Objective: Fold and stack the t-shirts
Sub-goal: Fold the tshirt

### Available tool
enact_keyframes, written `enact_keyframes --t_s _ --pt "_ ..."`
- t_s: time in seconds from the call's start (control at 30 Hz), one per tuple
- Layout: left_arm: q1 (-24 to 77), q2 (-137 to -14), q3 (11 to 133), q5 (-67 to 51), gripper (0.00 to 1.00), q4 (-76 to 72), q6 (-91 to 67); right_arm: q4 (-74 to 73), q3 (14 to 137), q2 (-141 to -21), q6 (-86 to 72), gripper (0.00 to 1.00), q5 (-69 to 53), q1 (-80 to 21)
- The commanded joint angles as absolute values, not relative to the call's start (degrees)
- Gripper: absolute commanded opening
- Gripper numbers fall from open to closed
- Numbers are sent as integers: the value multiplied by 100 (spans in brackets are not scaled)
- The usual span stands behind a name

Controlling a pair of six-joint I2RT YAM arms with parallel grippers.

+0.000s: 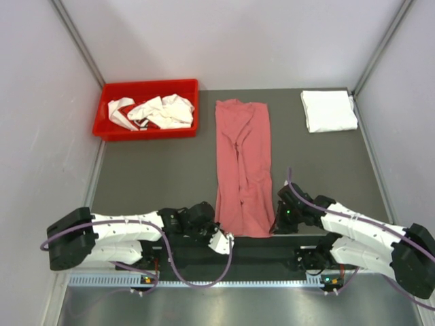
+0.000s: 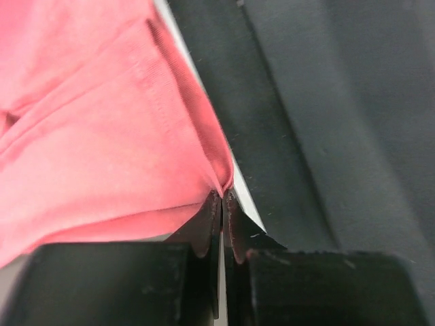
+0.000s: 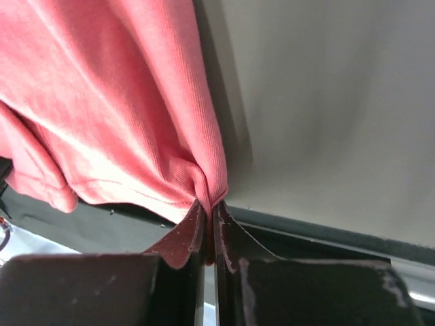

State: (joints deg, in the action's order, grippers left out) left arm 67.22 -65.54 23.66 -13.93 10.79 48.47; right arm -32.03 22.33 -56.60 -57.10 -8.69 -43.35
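Observation:
A pink t-shirt (image 1: pixel 242 163) lies folded lengthwise into a long strip down the middle of the grey mat (image 1: pixel 156 170). My left gripper (image 1: pixel 224 236) is shut on its near left corner, seen pinched in the left wrist view (image 2: pixel 222 191). My right gripper (image 1: pixel 277 227) is shut on its near right corner, seen pinched in the right wrist view (image 3: pixel 209 202). A folded white t-shirt (image 1: pixel 328 110) lies at the back right of the mat. Several crumpled white t-shirts (image 1: pixel 160 111) lie in a red bin (image 1: pixel 109 129) at the back left.
Grey walls close in the table on the left, right and back. A black strip and a metal rail (image 1: pixel 204 278) run along the near edge by the arm bases.

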Motion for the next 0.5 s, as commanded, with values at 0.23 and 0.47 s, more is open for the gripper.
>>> enact_keyframes --t_s 0.23,0.47 --pt "6278 -6171 3163 -272 0 888 3876 -3771 3910 -6010 -4783 0 -782 -4044" --pt "4817 -6889 4033 -668 0 703 3595 -3472 5428 -7179 -3456 0 -677 -2954"
